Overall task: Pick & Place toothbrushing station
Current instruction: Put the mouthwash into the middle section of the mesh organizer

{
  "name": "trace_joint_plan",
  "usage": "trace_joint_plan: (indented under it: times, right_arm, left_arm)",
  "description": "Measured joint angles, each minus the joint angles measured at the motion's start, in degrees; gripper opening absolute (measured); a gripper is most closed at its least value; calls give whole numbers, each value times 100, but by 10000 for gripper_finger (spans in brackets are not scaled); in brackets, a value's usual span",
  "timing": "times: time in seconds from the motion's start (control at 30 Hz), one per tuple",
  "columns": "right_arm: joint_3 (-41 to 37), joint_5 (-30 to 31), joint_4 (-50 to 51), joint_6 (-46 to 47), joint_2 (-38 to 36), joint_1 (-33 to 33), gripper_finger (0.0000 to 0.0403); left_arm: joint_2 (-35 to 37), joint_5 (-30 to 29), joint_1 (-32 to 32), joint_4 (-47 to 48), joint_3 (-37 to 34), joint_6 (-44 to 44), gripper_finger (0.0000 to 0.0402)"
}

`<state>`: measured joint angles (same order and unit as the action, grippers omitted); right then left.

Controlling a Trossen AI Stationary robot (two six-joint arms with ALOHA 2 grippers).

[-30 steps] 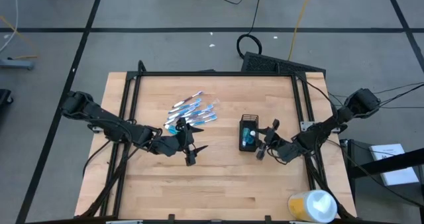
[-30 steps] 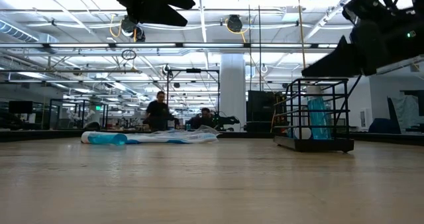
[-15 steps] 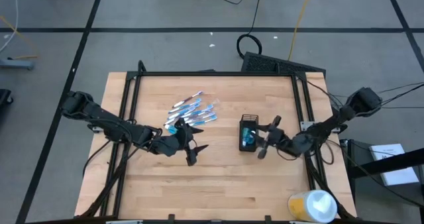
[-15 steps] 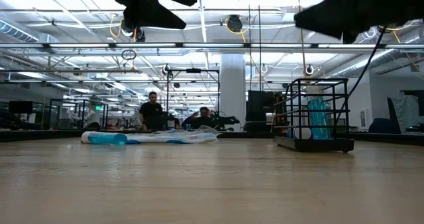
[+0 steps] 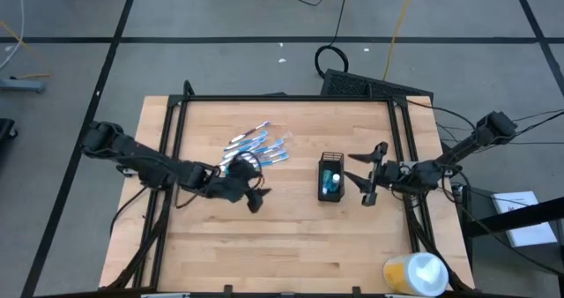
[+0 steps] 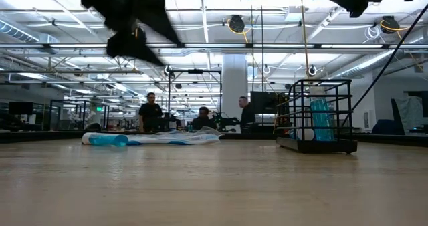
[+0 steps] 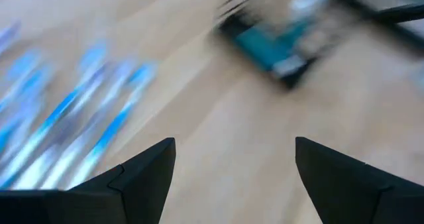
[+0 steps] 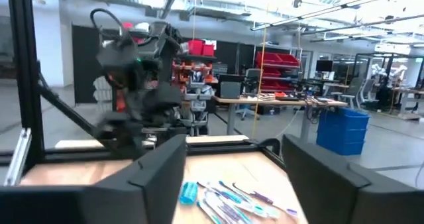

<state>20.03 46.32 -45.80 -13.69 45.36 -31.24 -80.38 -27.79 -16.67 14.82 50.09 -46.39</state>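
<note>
Framed between the right gripper (image 8: 232, 184)'s two spread dark fingers (image 8: 159, 177), a loose cluster of blue-and-white toothbrushes (image 8: 228, 201) lies on the wooden table (image 8: 79, 168), with the blurred left arm (image 8: 136, 91) above its far side and workbenches, red bins and a blue crate in the room beyond.

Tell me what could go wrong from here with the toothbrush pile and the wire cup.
The toothbrushes lie tightly overlapped, so the open left gripper beside the pile may pinch several at once or scatter them.

The wire-mesh cup looks light and already holds a tube; the open right gripper, close beside it, could nudge or tip it on a return pass.

Both arms work near the table's middle, so they might cross paths at the cup.
</note>
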Motion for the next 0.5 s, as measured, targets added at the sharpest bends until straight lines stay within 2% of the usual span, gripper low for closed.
trace_joint_plan:
  times: [0.13,0.27,0.4,0.5]
  right_arm:
    - [0,172,32,-290,-2,0,286]
    - [0,495,252,-356,-3,0,298]
    - [0,486,481,-355,-3,0,296]
    - [0,486,575,-354,-2,0,290]
  left_arm:
    - [0,165,143,1668,0,-1494,310]
    - [0,112,186,3077,0,-2800,310]
    - [0,86,202,3893,0,-3271,310]
    - [0,79,269,4154,0,-3165,310]
